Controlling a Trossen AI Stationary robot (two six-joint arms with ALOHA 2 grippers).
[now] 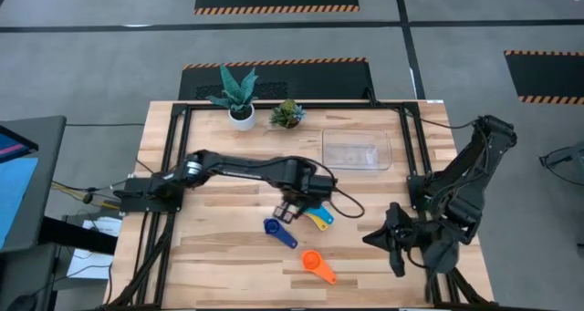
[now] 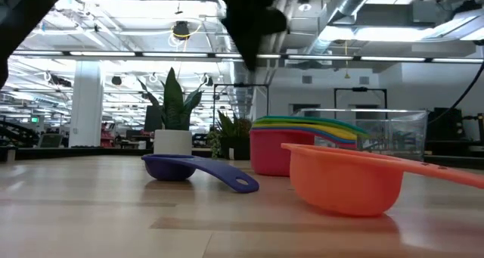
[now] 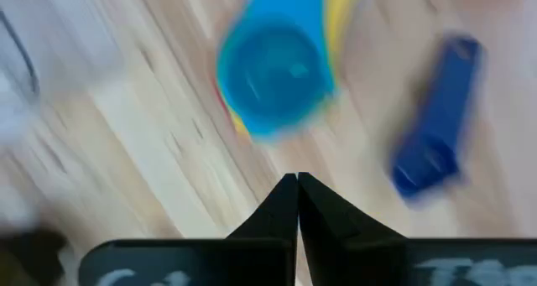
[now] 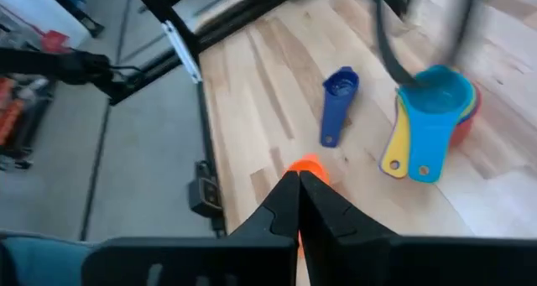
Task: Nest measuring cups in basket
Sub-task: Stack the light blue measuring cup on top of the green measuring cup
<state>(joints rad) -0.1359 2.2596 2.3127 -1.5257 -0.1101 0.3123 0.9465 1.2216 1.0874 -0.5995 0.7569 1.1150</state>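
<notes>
The stacked measuring cups [image 1: 315,217], dark blue cup [image 1: 278,232] and orange cup [image 1: 318,265] lie mid-table toward its front edge, the basket [image 1: 356,150] empty near the back edge. Light, rigid, slick plastic, probably best pinched by the flat handles. The left gripper [image 1: 289,208] hovers closed and empty over the stack; the right gripper [image 1: 398,241] waits closed near the right edge.

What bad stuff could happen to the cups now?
The left gripper, jaws shut and empty, hangs right over the nested stack of cups; dropping lower could knock it apart. The dark blue cup and orange cup lie loose outside the clear basket, so a sweep might scatter them.
</notes>
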